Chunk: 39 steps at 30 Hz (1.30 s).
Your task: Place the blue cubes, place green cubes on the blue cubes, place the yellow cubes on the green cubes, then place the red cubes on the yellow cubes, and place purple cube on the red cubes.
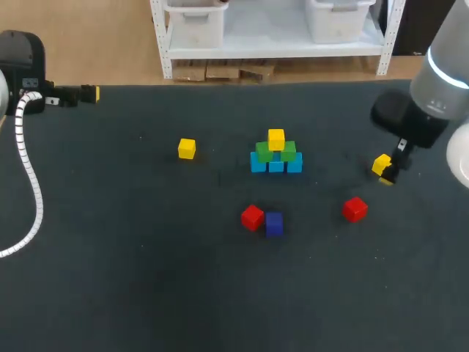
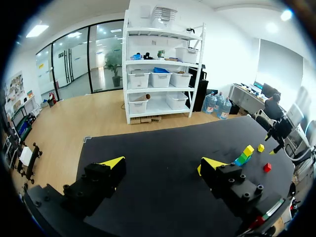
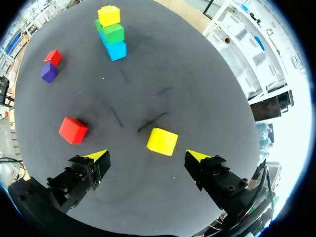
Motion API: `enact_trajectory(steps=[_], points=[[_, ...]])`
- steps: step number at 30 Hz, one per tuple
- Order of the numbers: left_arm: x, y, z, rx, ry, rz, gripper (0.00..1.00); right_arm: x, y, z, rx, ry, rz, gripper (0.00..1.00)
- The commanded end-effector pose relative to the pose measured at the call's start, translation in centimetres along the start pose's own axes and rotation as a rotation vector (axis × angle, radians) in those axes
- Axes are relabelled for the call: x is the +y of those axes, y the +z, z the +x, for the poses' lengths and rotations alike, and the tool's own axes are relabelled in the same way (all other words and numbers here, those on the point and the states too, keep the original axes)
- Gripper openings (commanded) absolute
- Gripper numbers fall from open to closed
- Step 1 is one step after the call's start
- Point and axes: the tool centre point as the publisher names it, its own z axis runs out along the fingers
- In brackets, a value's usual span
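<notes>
Cubes on dark tabletop

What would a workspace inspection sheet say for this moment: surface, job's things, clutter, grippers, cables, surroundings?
surface: dark table mat, faint scuffs.
job's things: three blue cubes in a row, two green cubes on them, top yellow cube on those; loose yellow cube to the stack's left; third yellow cube near the right gripper; left red cube beside the purple cube; right red cube alone.
clutter: nothing seen.
grippers: left gripper open, empty; right gripper open, the third yellow cube on the table below its fingers, untouched.
cables: white corrugated hose along the left arm.
surroundings: nothing seen reaching over the table.
</notes>
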Motion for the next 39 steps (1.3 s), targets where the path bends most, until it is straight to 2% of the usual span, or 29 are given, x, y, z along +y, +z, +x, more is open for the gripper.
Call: enact_trajectory(steps=[1,3,5,6,10,14,16,18,20,22,23,26,30,32,33,34,36,37,39], points=[[0.4,0.0,0.0,-0.001,0.002,0.029,1.00,-0.1,0.9,0.1,0.011,-0.007,-0.024,0.96],[0.4,0.0,0.0,-0.001,0.002,0.029,1.00,-0.2,1.2,0.1,0.012,-0.005,-0.024,0.87],[0.4,0.0,0.0,-0.001,0.002,0.029,1.00,-0.3,1.5,0.1,0.015,-0.004,-0.025,0.71],[0.4,0.0,0.0,-0.001,0.002,0.029,1.00,-0.4,1.6,0.1,0.017,-0.004,-0.025,0.66],[0.4,0.0,0.0,-0.001,0.002,0.029,1.00,-1.0,2.1,-0.2,0.023,0.000,-0.029,0.60],[0.4,0.0,0.0,-0.001,0.002,0.029,1.00,-1.5,2.6,-0.3,0.028,0.008,-0.038,0.61],[0.4,0.0,0.0,-0.001,0.002,0.029,1.00,-1.6,2.7,-0.4,0.030,0.011,-0.040,0.58],[0.4,0.0,0.0,-0.001,0.002,0.029,1.00,-1.7,2.7,-0.5,0.029,0.012,-0.041,0.49],[0.4,0.0,0.0,-0.001,0.002,0.029,1.00,-1.8,2.7,-0.5,0.028,0.012,-0.042,0.45],[0.4,0.0,0.0,-0.001,0.002,0.029,1.00,-1.9,2.7,-0.5,0.024,0.015,-0.039,0.33],[0.4,0.0,0.0,-0.001,0.002,0.029,1.00,-1.9,2.6,-0.5,0.024,0.018,-0.036,0.32],[0.4,0.0,0.0,-0.001,0.002,0.029,1.00,-2.0,2.6,-0.5,0.021,0.019,-0.036,0.44],[0.4,0.0,0.0,-0.001,0.002,0.029,1.00,-1.9,2.9,-0.6,0.029,0.011,-0.040,0.32],[0.4,0.0,0.0,-0.001,0.002,0.029,1.00,-1.8,3.0,-0.6,0.031,0.008,-0.046,0.38],[0.4,0.0,0.0,-0.001,0.002,0.029,1.00,-1.8,3.1,-0.7,0.032,0.007,-0.047,0.38],[0.4,0.0,0.0,-0.001,0.002,0.029,1.00,-1.8,3.1,-0.7,0.035,0.003,-0.046,0.32],[0.4,0.0,0.0,-0.001,0.002,0.029,1.00,-1.8,3.1,-0.7,0.038,0.003,-0.043,0.08],[0.4,0.0,0.0,-0.001,0.002,0.029,1.00,-1.7,3.1,-0.7,0.037,0.003,-0.042,0.00],[0.4,0.0,0.0,-0.001,0.002,0.029,1.00,-1.7,2.7,-0.8,0.033,0.003,-0.039,0.00]])
